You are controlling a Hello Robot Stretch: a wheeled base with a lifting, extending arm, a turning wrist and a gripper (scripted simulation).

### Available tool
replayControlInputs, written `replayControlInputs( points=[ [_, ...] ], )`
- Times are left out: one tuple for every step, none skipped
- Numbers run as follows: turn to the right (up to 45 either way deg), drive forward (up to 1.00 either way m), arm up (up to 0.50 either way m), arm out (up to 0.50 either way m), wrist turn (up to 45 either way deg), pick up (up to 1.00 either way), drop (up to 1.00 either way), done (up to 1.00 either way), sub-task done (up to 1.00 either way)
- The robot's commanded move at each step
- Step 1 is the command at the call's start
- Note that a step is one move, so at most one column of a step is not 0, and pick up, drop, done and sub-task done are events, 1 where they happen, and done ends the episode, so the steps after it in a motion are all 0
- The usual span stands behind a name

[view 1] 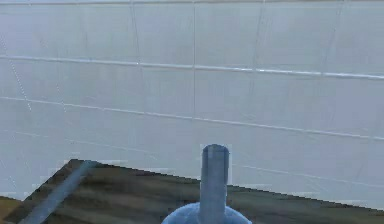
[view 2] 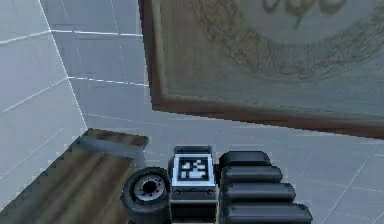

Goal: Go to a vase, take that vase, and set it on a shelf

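Blue-grey vase (view 1: 214, 175), narrow neck upright, round body cut by the bottom edge, is at fwd view's bottom centre in front of a dark wood top (view 1: 120, 195). White tiled wall (view 1: 190, 70) behind.

Arm side view: dark wood lower left, tiled wall, big brown-framed patterned picture (view 2: 270, 50) upper right. Arm (view 2: 255, 190) w/ white marker square (view 2: 193, 168) at bottom; gripper (view 2: 148, 194) left of it. Jaw state: can't tell, nor whether it holds anything.

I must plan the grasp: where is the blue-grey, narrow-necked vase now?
The blue-grey narrow-necked vase is at the forward view's bottom edge, just right of the middle, in front of the dark wooden surface before the white tiled wall.
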Motion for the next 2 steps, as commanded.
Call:
replayControlInputs(
  points=[
    [-45.0, 0.0, 0.0, 0.0, 0.0, 0.0, 0.0, 0.0, 0.0],
    [-45.0, 0.0, 0.0, 0.0, 0.0, 0.0, 0.0, 0.0, 0.0]
  ],
)
